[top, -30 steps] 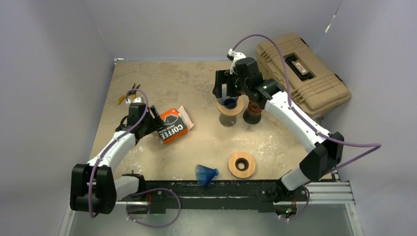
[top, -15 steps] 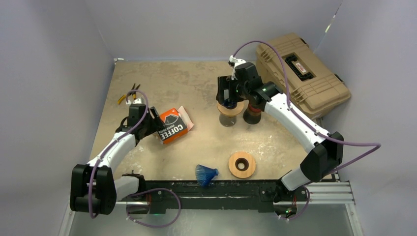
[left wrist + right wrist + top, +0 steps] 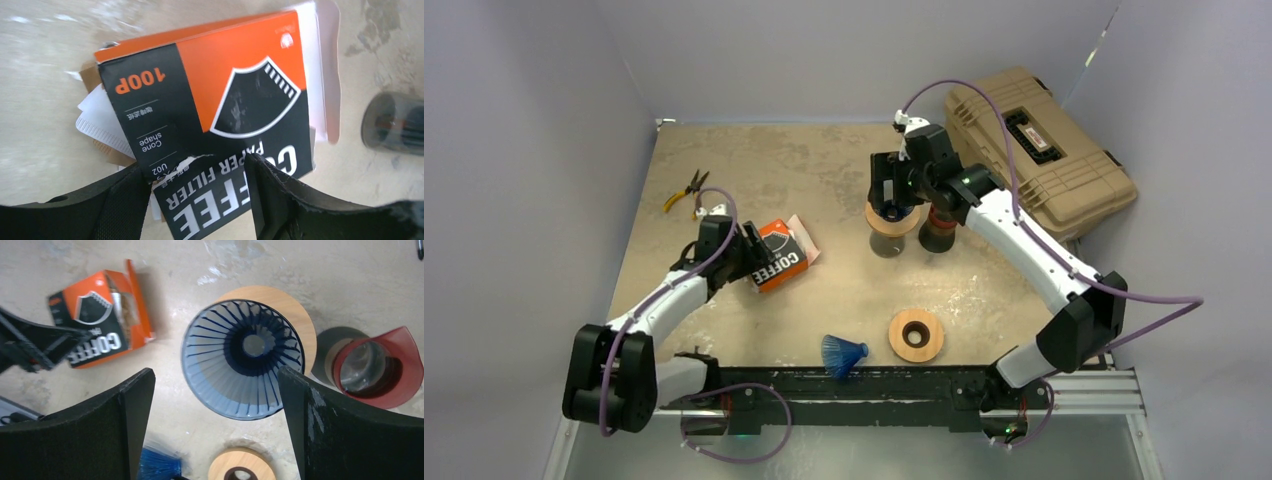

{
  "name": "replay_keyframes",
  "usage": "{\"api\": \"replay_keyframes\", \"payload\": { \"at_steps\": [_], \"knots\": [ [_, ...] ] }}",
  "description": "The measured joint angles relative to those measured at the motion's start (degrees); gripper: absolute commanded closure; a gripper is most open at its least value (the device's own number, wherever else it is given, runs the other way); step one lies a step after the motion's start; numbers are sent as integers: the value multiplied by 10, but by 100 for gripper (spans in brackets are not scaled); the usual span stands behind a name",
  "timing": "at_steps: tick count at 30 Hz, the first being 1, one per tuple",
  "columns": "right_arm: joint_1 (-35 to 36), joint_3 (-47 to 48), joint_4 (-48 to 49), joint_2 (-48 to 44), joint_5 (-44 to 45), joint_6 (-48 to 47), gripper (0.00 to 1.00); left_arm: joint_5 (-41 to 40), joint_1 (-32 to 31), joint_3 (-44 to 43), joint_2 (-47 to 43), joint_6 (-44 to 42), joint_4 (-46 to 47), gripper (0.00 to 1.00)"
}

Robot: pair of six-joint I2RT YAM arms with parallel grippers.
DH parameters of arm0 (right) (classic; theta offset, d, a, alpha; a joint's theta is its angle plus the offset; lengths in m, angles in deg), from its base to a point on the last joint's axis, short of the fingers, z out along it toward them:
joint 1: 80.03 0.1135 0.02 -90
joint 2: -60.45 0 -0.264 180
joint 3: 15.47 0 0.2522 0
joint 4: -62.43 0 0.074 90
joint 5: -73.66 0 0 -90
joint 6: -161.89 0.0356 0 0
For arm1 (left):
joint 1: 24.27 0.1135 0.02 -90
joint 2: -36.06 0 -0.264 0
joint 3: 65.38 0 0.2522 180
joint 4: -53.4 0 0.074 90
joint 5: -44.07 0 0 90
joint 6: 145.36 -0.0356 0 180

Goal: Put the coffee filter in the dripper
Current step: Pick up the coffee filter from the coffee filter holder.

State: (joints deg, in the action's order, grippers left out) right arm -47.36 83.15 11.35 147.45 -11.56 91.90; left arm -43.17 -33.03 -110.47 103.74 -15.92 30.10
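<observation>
Left jaws advanced, half-open astride the filter box (image 3: 210, 100).

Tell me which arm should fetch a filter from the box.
Left. The left claw is open right over the filter box, white filters poking out. The right claw straddles the dripper, away from the box.

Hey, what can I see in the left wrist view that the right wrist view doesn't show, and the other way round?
Only left wrist: white filters poking out of the box, and its print up close. Only right wrist: the blue dripper on a wooden ring, a red-rimmed container beside it, and a second dripper at the bottom edge. Both: the orange and black box, lying flat.
</observation>
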Motion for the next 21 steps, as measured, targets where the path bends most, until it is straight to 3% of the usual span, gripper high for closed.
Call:
{"api": "replay_keyframes", "payload": {
  "at_steps": [9,21],
  "knots": [
    [0,42,23,-44,-48,-6,4,-7,-115,0,49,61,62,34],
    [20,59,57,-40,-116,-11,4,-122,-115,-14,-20,44,-42,29]
  ]
}}
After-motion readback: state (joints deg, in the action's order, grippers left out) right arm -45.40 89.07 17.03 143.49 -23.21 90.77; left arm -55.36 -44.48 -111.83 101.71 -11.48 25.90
